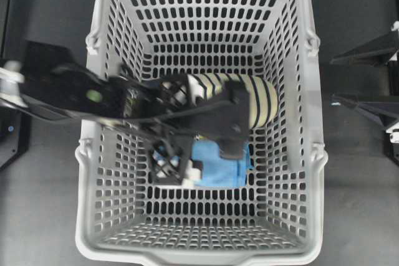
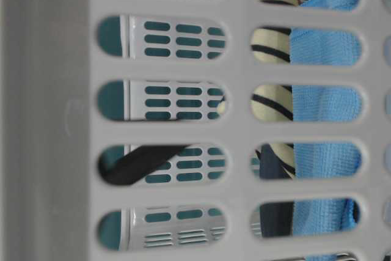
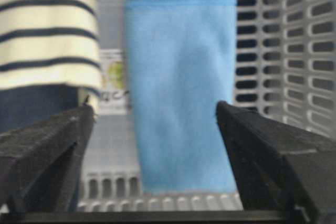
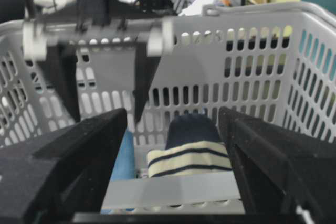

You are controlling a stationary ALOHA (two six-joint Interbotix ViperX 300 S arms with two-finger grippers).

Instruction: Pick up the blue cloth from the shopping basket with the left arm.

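The blue cloth (image 1: 219,167) lies folded on the floor of the grey shopping basket (image 1: 312,154), next to a navy-and-cream striped slipper (image 1: 249,101). My left arm reaches in from the left, and its gripper (image 1: 199,154) is low over the cloth. In the left wrist view the cloth (image 3: 181,77) lies lengthwise between the two black fingers (image 3: 58,145), which stand wide apart and hold nothing. Whether they touch the cloth cannot be told. My right gripper (image 1: 333,80) is open and empty outside the basket's right wall. The cloth also shows through the slots in the table-level view (image 2: 324,102).
The slipper (image 3: 47,30) lies just left of the cloth in the left wrist view. A paper label (image 3: 113,85) lies on the basket floor between them. The slotted basket wall (image 3: 310,51) stands close on the cloth's other side. The basket rim (image 4: 210,187) crosses in front of my right gripper (image 4: 173,129).
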